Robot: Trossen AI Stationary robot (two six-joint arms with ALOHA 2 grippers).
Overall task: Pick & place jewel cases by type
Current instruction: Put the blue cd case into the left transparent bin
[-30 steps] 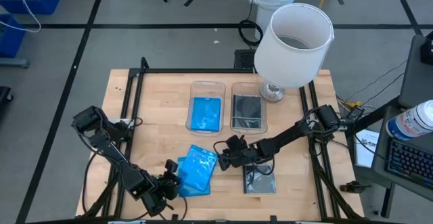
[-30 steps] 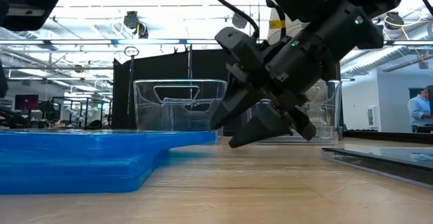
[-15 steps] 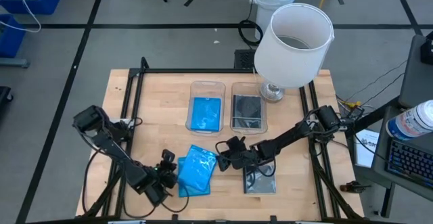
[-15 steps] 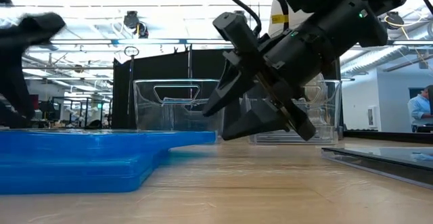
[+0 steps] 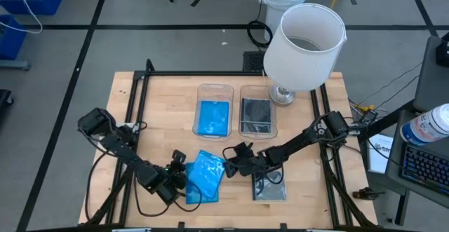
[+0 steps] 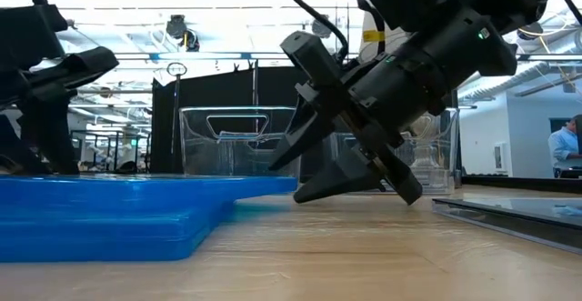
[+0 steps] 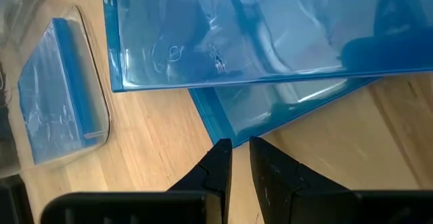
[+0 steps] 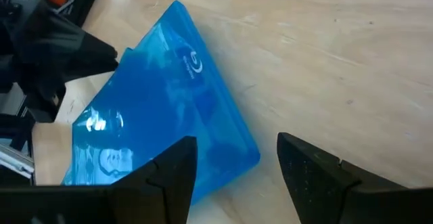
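Two bright blue jewel cases (image 5: 205,176) lie stacked and skewed on the table near its front edge. My left gripper (image 5: 180,176) stands at their left edge, its fingers shut down to a narrow slit (image 7: 240,153) just before the lower case's edge (image 7: 270,112). My right gripper (image 5: 230,160) hovers open at the stack's right corner (image 8: 247,153), one finger on either side of it, touching nothing. A grey square jewel case (image 5: 269,187) with a silver disc lies flat to the right of the stack. My left gripper comes slanting down from the table's left. Its fingertips (image 7: 220,149) stand right at the lower blue case's edge (image 7: 213,126). I cannot tell whether they touch it. Both cases lie flat on the table.
Two clear bins stand at the table's middle far side: the left bin (image 5: 214,87) holds a blue case, the right bin (image 5: 257,87) a grey one. A white lamp (image 5: 305,43) stands at the far right. A black frame (image 5: 133,120) edges the table.
My left gripper has moved from the front edge toward the far side, sinking until it stands at the blue stack's left edge. My right gripper has rolled a little in place. The cases lie as before.
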